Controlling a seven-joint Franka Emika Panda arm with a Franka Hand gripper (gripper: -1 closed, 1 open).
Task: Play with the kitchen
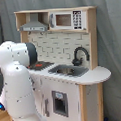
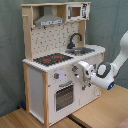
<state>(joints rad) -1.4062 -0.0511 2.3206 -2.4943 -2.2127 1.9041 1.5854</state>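
Second exterior view shows the gripper (image 2: 80,69) near the kitchen (image 2: 47,75) knobs (image 2: 56,76); jaws open. Kitchen seems rigid, heavy; better grip small knobs.

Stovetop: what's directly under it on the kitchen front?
Under the stovetop: a knob and windowed oven door. The gripper covers the panel beside them.

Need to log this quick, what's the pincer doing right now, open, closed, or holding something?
Pincer: open. It sits at the front of the kitchen, near the knobs above the oven door, and it grips nothing.
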